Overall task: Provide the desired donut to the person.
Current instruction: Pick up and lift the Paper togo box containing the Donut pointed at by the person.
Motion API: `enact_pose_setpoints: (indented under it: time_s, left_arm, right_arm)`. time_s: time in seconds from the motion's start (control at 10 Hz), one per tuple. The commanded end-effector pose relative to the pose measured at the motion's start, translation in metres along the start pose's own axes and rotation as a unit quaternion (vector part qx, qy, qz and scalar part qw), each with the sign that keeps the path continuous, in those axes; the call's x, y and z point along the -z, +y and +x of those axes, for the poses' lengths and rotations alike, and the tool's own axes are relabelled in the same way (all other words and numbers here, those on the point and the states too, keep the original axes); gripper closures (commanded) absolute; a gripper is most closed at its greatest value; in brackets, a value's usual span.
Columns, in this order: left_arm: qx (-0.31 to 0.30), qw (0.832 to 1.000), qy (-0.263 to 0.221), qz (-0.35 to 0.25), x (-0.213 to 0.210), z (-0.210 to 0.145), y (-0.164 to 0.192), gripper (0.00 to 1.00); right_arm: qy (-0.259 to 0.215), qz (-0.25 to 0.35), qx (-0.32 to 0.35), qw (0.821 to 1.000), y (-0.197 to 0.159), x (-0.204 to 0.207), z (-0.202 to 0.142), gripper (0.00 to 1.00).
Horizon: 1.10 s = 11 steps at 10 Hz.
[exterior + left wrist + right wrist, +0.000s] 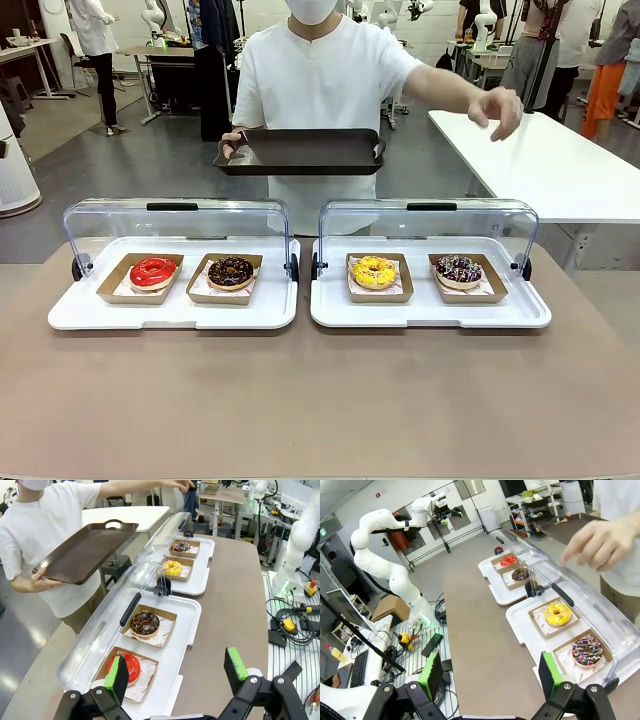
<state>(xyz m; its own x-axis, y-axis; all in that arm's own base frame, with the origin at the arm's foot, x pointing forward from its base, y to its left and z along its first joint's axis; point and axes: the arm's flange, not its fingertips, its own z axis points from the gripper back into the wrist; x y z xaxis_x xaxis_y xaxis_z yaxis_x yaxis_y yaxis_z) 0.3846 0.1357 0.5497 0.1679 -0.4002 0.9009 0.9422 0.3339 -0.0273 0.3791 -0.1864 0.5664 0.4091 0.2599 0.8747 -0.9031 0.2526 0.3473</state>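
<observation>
Four donuts sit in cardboard trays: a red one [152,271], a chocolate one [231,271], a yellow one [374,271] and a dark sprinkled one [459,270]. The person [320,80] stands behind them, holding a dark serving tray [300,150] in one hand. Their other hand [497,108] stretches out above the right display's far end. In the left wrist view my left gripper [177,672] is open over the table edge near the red donut [127,666]. My right gripper [490,672] is open above the table, left of the sprinkled donut [587,651] in its view.
Each pair of donuts rests on a white display base [170,312] [430,312] with its clear lid [175,225] [430,222] swung up at the back. Brown tabletop [320,400] stretches in front. A white table [550,170] stands behind on the right.
</observation>
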Motion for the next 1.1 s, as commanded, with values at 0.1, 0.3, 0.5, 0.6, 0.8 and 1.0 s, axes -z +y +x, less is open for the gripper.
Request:
enact_pose_setpoints:
  time_s: [0.1, 0.3, 0.5, 0.6, 0.8, 1.0]
  left_arm:
    - [0.0, 1.0, 0.0, 0.0, 0.0001, 0.0008, 0.0, 0.0]
    - [0.0, 1.0, 0.0, 0.0, 0.0001, 0.0008, 0.0, 0.0]
    - [0.0, 1.0, 0.0, 0.0, 0.0001, 0.0008, 0.0, 0.0]
    - [0.0, 1.0, 0.0, 0.0, 0.0001, 0.0008, 0.0, 0.0]
    - [0.0, 1.0, 0.0, 0.0, 0.0001, 0.0008, 0.0, 0.0]
    - [0.0, 1.0, 0.0, 0.0, 0.0001, 0.0008, 0.0, 0.0]
  right_arm:
    - [-0.007, 0.004, -0.006, 1.0, -0.0001, -0.0029, 0.0007, 0.0]
    - [-0.007, 0.004, -0.006, 1.0, -0.0001, -0.0029, 0.0007, 0.0]
    - [-0.007, 0.004, -0.006, 1.0, -0.0001, -0.0029, 0.0007, 0.0]
    - [-0.007, 0.004, -0.006, 1.0, -0.0001, -0.0029, 0.0007, 0.0]
    - [-0.007, 0.004, -0.006, 1.0, -0.0001, -0.0029, 0.0007, 0.0]
    - [-0.007, 0.004, -0.006, 1.0, -0.0001, -0.0029, 0.0007, 0.0]
